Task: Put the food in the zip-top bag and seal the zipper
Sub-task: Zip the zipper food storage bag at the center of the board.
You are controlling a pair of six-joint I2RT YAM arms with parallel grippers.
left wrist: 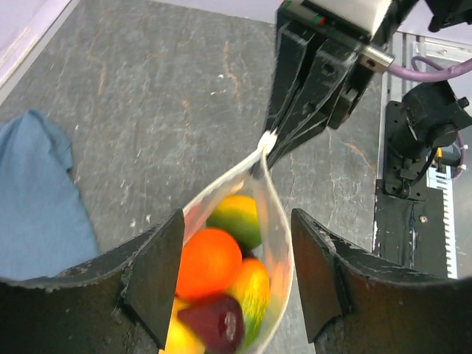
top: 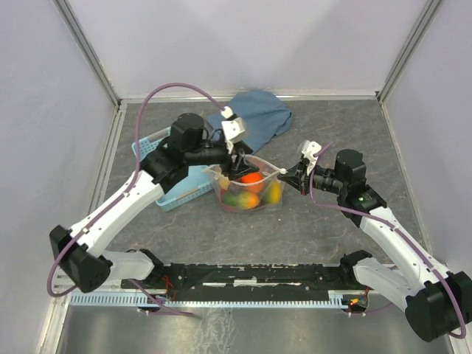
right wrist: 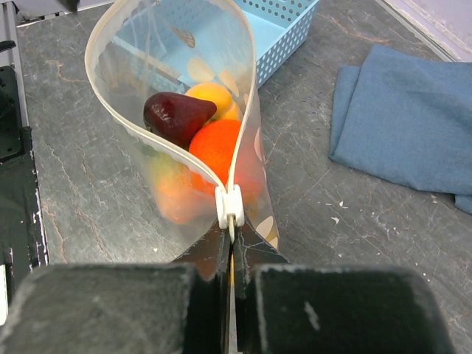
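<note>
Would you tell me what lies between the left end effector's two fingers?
The open bag lies between the fingers of the left end effector, an orange fruit and a purple fruit inside it; the left wrist view shows this.

Dark marbled surface [top: 310, 228] — blue cloth [top: 258, 114] at the back. Light-blue basket [top: 188, 193] left, zip-top bag [right wrist: 90, 63] standing just beside it.

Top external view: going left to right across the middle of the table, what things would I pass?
light-blue basket → zip-top bag holding toy fruits → right gripper pinching the bag's end
</note>
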